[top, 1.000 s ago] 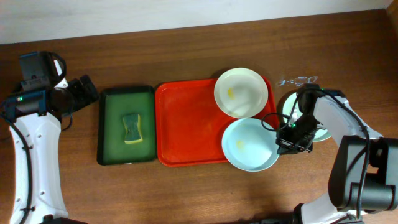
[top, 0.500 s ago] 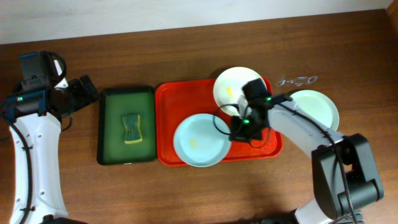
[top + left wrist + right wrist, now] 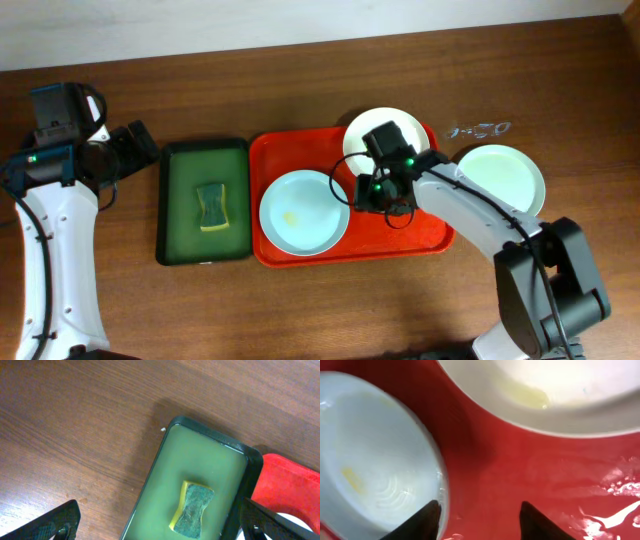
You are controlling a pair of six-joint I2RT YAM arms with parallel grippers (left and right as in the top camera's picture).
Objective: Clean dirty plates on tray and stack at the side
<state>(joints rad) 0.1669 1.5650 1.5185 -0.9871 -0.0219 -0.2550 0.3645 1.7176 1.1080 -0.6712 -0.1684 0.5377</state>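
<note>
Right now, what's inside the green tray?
Only a yellow-and-green sponge shows, lying in the middle of the green tray. The bit of tray floor under the sponge is covered, so I can't see it.

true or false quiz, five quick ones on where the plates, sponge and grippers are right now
1. Two plates sit on the red tray. True: the blue plate and the cream plate.
2. The sponge lies on the red tray. False: the sponge lies in the green tray.
3. The right gripper is over the red tray, between those two plates. True.
4. A third plate is stacked on the cream one. False: the third plate lies alone on the table, right of the red tray.
5. The left gripper is clamped on the sponge. False: the left gripper is open and empty.
</note>
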